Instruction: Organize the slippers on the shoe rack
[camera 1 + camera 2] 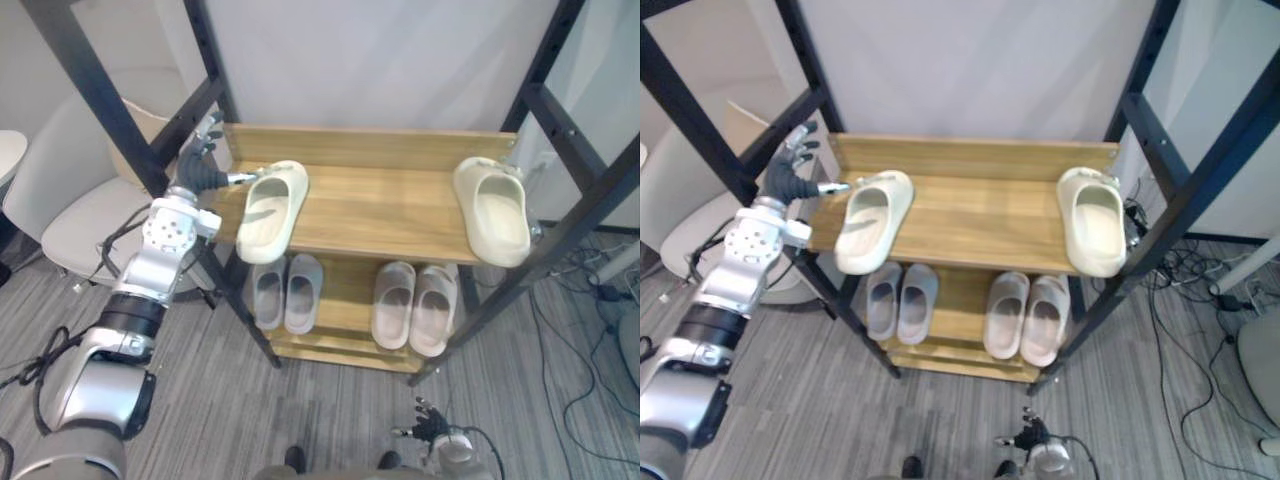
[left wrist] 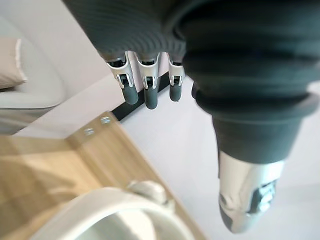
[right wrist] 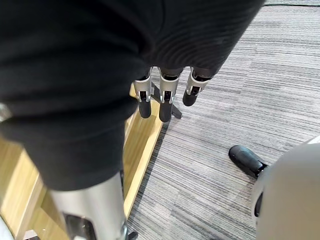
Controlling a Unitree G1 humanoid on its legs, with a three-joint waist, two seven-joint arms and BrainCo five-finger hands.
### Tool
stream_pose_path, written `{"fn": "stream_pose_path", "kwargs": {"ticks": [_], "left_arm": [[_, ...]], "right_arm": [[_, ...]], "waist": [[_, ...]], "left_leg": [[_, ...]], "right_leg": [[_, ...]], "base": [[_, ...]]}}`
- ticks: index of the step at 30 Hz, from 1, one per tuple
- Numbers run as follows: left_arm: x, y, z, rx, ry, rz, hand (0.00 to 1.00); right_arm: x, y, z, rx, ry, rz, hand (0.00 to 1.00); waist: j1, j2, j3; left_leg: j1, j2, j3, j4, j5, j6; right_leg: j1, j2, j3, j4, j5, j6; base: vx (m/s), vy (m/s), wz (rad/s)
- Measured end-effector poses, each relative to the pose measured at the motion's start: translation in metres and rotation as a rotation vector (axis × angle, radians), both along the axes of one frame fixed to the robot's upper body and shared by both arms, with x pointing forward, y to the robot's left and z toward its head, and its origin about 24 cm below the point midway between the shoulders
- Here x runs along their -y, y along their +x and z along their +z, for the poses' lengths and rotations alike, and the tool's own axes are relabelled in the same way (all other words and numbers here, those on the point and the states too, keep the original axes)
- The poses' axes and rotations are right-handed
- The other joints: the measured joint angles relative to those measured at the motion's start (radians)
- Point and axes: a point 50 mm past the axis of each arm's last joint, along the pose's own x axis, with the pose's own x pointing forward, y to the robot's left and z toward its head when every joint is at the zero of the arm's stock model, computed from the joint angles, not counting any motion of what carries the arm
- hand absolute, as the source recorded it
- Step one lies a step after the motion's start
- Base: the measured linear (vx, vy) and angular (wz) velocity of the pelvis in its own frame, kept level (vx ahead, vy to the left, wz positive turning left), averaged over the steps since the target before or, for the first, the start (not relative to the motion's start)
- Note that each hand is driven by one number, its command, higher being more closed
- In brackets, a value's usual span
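Wooden shoe rack [image 1: 370, 215], centre frame: left cream slipper [image 1: 270, 212] and right cream slipper [image 1: 497, 210] lie well apart on its top shelf. Left hand [image 1: 200, 165], fingers spread open, meets the left one's upper end. Right hand [image 1: 432, 428] hangs relaxed at the bottom edge.

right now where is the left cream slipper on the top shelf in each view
Left eye view: cream slipper at the left end of the top shelf, beside the left hand.
Right eye view: cream slipper at the same left end.
Left wrist view: its pale rim.
Right wrist view: aimed at the floor and a low wooden board instead.
Shared landmark: the wooden top shelf.
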Motion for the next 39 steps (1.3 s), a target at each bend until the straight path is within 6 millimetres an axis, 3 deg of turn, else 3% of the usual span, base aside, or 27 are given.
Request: {"fn": "stream_pose_path", "kwargs": {"ticks": [23, 36, 37, 39], "left_arm": [[-0.004, 0.009, -0.002, -0.046, 0.120, 0.060, 0.00], [-0.003, 0.020, 0.025, 0.001, 0.138, 0.083, 0.00], [-0.003, 0.020, 0.026, 0.002, 0.142, 0.083, 1.00], [-0.003, 0.020, 0.028, 0.006, 0.144, 0.085, 1.00]], "right_arm": [[0.001, -0.001, 0.003, 0.025, 0.007, -0.027, 0.00], [0.001, 0.005, 0.008, 0.070, 0.008, -0.026, 0.00], [0.001, 0.005, 0.009, 0.071, 0.008, -0.026, 0.00], [0.001, 0.006, 0.009, 0.074, 0.008, -0.025, 0.00]], "waist": [[0.000, 0.010, 0.037], [0.001, 0.012, 0.066], [0.001, 0.012, 0.066], [0.001, 0.013, 0.067]], "left_leg": [[-0.039, 0.003, 0.058, -0.001, -0.001, 0.001], [-0.068, 0.003, 0.118, 0.001, -0.001, 0.002], [-0.068, 0.003, 0.121, 0.001, -0.001, 0.002], [-0.069, 0.004, 0.135, 0.001, -0.002, 0.003]], "right_leg": [[-0.070, -0.001, 0.062, 0.007, 0.017, -0.004], [-0.127, -0.002, 0.120, 0.007, 0.038, -0.010], [-0.128, -0.002, 0.123, 0.007, 0.039, -0.010], [-0.137, -0.001, 0.137, 0.007, 0.039, -0.011]], "base": [[0.02, 0.016, -0.07], [0.01, 0.021, -0.13], [0.01, 0.014, -0.18], [0.01, 0.014, -0.18]]}}
